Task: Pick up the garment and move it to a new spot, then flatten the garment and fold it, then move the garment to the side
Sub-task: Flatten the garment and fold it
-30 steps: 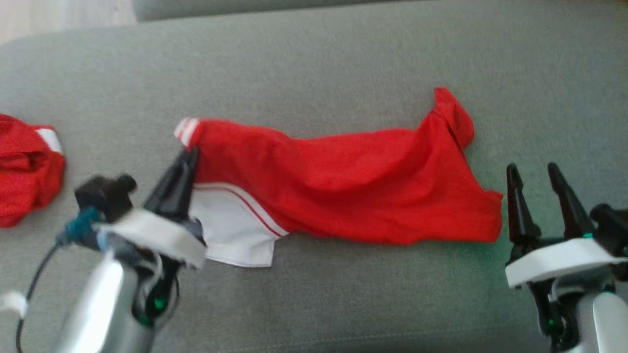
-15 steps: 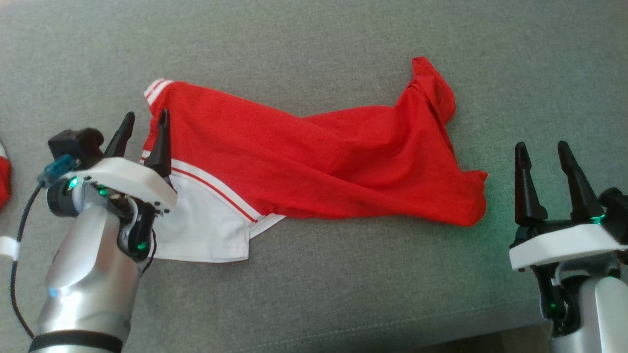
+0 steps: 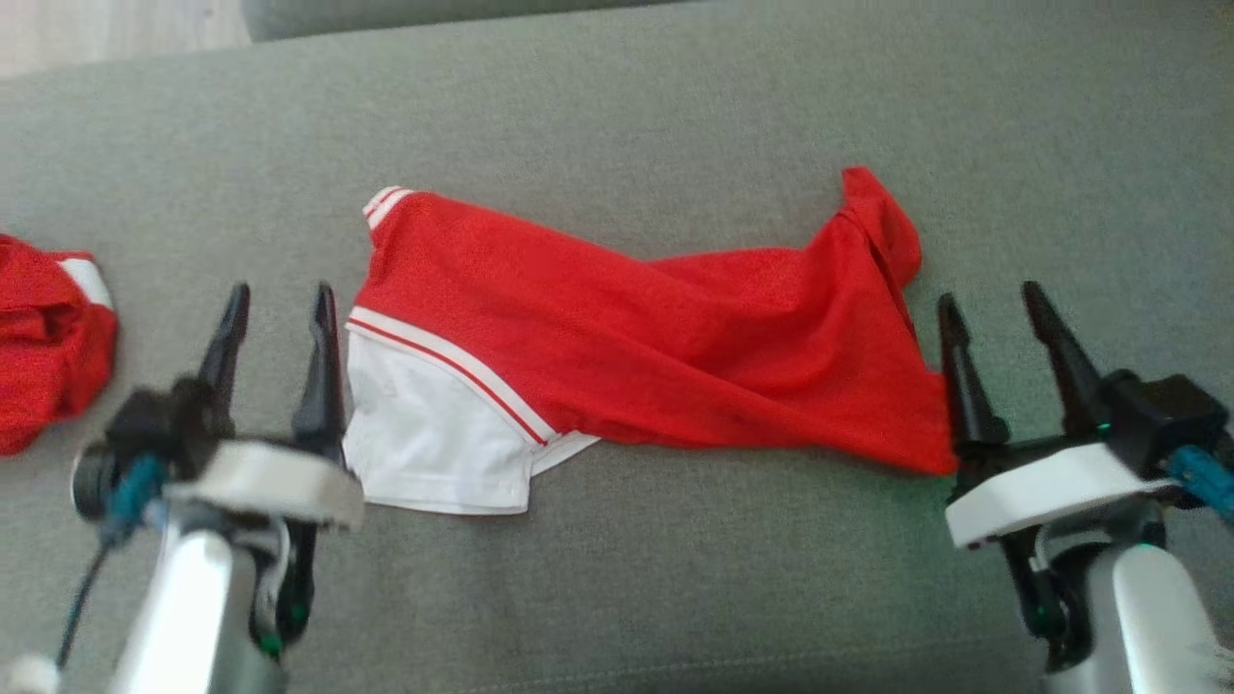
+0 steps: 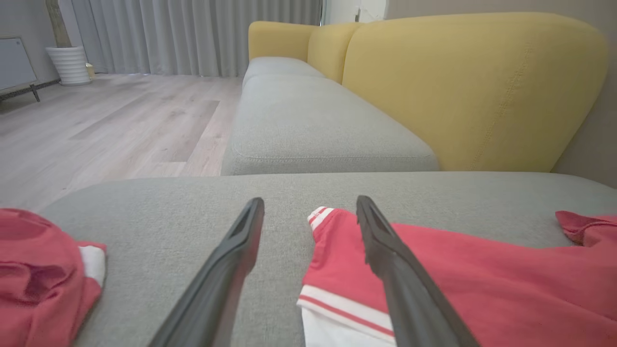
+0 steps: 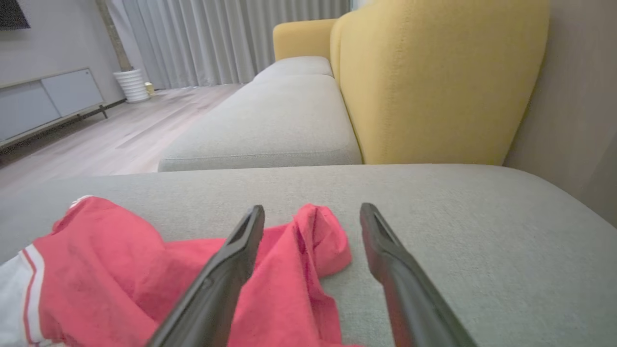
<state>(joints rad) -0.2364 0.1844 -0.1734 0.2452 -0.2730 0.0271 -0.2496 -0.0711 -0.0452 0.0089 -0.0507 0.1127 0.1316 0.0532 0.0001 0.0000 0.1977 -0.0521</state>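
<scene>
My left tool [image 3: 280, 291] and right tool [image 3: 991, 295] both gape empty, flanking the garment [image 3: 656, 357], which lies rumpled across the grey cushion [image 3: 675, 116]. At the left edge I see another red cloth [image 3: 43, 337], cut off.

The garment [image 3: 665, 357] is red mesh-like cloth with a white panel [image 3: 424, 434] edged by red and white stripes. It lies loose on the grey sofa cushion [image 3: 675, 578], stretched out long from left to right and not held by anything. It is rumpled rather than flat, with soft diagonal folds running along its middle. The white panel sits at its near left corner, a striped hem [image 3: 384, 202] at its far left corner, and a crumpled flap [image 3: 882, 226] rises at its far right end.
</scene>
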